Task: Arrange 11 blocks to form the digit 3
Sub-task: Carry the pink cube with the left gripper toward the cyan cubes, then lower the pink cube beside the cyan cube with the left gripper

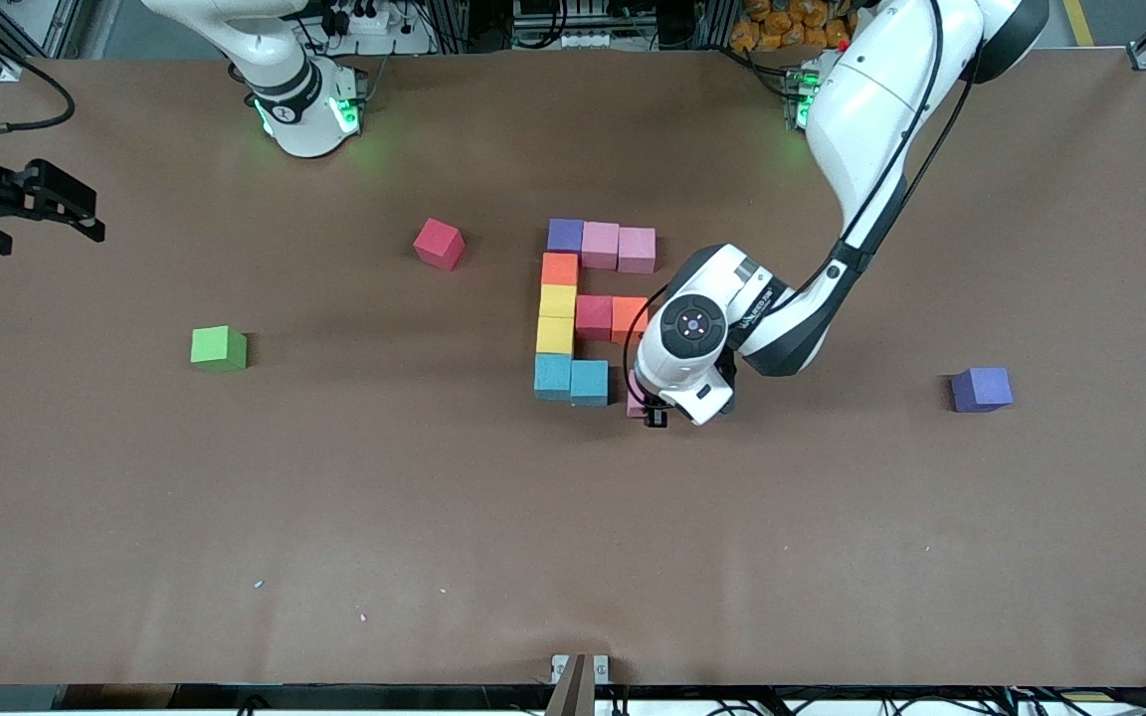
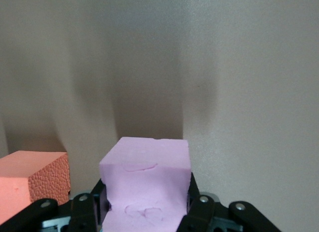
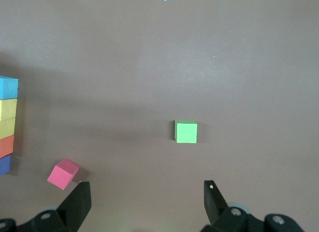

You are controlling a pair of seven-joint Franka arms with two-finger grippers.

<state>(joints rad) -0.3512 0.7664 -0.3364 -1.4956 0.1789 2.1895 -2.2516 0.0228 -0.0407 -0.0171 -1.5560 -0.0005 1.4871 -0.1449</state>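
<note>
You get one brown matte table [image 1: 334, 517], flat and bare-looking.

Two white arms. The left arm [image 1: 871, 109] reaches down to the figure. The right arm [image 1: 285, 80] waits, with its right gripper [image 3: 147, 199] over the table's right-arm end, fingers spread wide on nothing.

The digit 3 [image 1: 583, 308] sits mid-table with ten cubes laid, all touching:
- The straight bar has five: one purple cube [image 1: 565, 235] at 12 o'clock, then one orange, two yellow and one blue [image 1: 553, 376] at 6 o'clock.
- The top bar adds two pink cubes [image 1: 618, 247] toward the left arm's end.
- The middle bar adds one red [image 1: 594, 317] and one orange [image 1: 630, 318].
- The bottom bar adds a second blue cube [image 1: 589, 382].

There are three loose cubes:
- A red cube [image 1: 439, 244] lies at 10 o'clock from the figure, turned askew.
- A green cube [image 1: 219, 349] lies at 9 o'clock, well apart.
- Another purple cube [image 1: 981, 389] lies at 3 o'clock, well apart.

All are foam cubes of equal size, matte, with a pebbled skin on the orange face in the left wrist view.

The left gripper [image 1: 648, 408] is just beside the second blue cube, at the figure's 5 o'clock. Its black fingers [image 2: 199, 207] pinch one pink cube [image 2: 147, 177], whose face is dented. You can't tell whether it touches the table.
</note>
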